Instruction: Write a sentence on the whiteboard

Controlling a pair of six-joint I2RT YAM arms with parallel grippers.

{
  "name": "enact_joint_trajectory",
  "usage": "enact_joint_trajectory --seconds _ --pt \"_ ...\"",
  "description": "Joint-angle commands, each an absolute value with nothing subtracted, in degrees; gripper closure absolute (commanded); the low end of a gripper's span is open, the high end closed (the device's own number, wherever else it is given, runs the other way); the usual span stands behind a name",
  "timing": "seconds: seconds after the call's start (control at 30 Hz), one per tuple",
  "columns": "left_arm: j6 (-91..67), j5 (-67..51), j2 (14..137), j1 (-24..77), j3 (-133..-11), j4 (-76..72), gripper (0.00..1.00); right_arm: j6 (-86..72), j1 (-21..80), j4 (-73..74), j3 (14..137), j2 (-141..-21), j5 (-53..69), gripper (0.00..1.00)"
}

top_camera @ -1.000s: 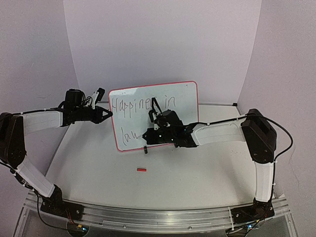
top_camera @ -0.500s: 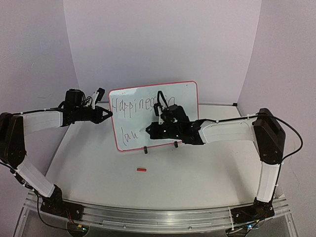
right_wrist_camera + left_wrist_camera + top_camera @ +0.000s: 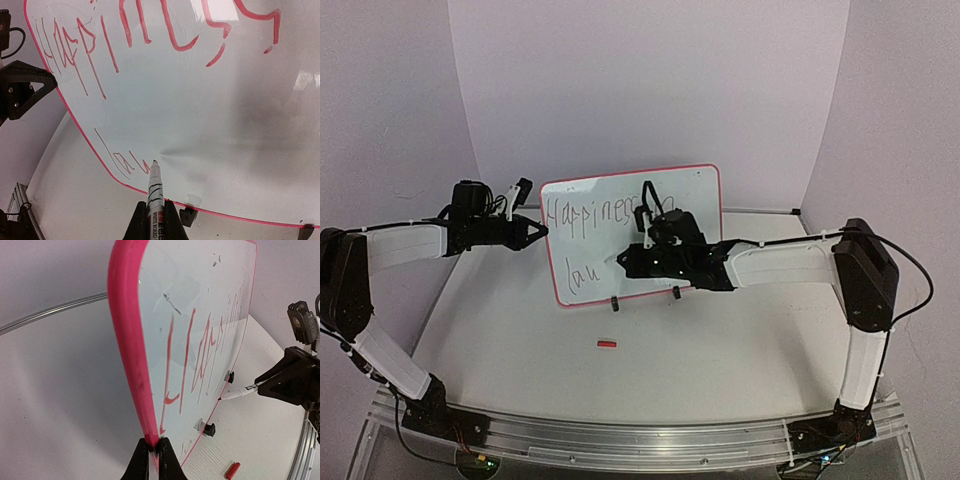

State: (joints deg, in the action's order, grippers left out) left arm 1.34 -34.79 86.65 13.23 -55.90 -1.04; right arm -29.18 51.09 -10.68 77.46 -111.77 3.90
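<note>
The whiteboard [image 3: 692,192], white with a red frame, stands upright on two black feet at the back of the table. The sentence [image 3: 582,213] reads "Happines" on the top line and "lau" [image 3: 583,276] below; my right wrist hides the rest. My left gripper [image 3: 542,232] is shut on the board's left edge [image 3: 131,340], as the left wrist view [image 3: 154,447] shows. My right gripper [image 3: 626,262] is shut on a white marker [image 3: 155,186]. Its tip hovers just off the board just right of "lau" [image 3: 122,161].
The marker's red cap [image 3: 607,344] lies on the table in front of the board, also in the left wrist view [image 3: 232,471]. The board's black feet [image 3: 614,302] rest on the table. Purple walls close in the back and sides.
My right gripper has risen and moved right and away from the board, bringing the marker tip to the end of "lau". The right elbow swung right. The left arm and board have not moved.
</note>
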Motion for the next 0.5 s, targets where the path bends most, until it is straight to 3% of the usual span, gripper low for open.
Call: enact_joint_trajectory --seconds 0.0,0.47 --pt "3.96 -33.14 86.34 13.24 -56.99 -1.4 1.0 -29.92 50.6 -12.17 79.96 -113.82 4.78 1.0" --pt "4.01 -33.07 86.73 13.21 -57.05 -1.49 1.0 -29.24 50.34 -12.22 83.16 -116.81 5.96 1.0"
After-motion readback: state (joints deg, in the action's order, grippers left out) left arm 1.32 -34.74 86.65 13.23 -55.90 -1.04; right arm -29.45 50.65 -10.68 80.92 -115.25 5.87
